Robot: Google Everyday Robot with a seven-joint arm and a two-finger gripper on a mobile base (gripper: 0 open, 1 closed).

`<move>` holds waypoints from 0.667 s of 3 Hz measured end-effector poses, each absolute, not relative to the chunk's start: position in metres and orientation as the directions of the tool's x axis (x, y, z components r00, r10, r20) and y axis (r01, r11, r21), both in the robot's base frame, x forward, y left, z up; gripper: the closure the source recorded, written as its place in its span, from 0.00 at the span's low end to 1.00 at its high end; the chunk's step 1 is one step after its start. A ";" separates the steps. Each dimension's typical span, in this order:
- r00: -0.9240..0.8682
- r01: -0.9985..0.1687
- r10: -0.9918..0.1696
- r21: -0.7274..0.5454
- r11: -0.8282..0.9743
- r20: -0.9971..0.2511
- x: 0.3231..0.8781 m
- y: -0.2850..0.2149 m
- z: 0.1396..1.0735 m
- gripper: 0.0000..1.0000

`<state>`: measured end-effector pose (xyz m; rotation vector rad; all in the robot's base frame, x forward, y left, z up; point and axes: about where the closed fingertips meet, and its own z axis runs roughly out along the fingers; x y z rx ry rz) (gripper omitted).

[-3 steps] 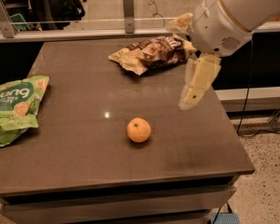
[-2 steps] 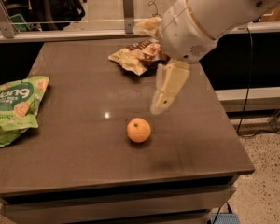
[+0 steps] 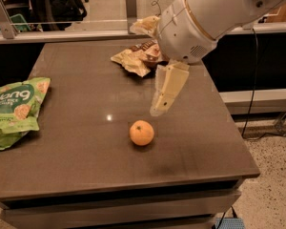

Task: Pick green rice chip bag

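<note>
The green rice chip bag [image 3: 16, 109] is light green with white lettering and pictured round crackers. It lies flat at the left edge of the dark table [image 3: 86, 151]. My gripper [image 3: 158, 109] hangs from the white arm over the middle of the table, pointing down and a little left. It is just above and to the right of an orange, far to the right of the green bag, and touches nothing.
An orange [image 3: 141, 132] sits near the table's centre, right below the gripper. A tan-yellow bag with brown print [image 3: 135, 59] lies at the back, partly behind the arm. A rail and a glass partition run behind the table. The table top ends to the right.
The arm and gripper have swung left from the table's right side to over its middle, nearer the orange. The bags and the orange have not moved.
</note>
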<state>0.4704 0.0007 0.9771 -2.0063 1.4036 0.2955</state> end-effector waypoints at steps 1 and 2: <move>0.482 -0.867 -0.699 -0.402 -0.294 -0.528 0.483 0.026 0.968 0.00; 0.588 -0.808 -0.610 -0.414 -0.418 -0.531 0.498 0.079 0.939 0.00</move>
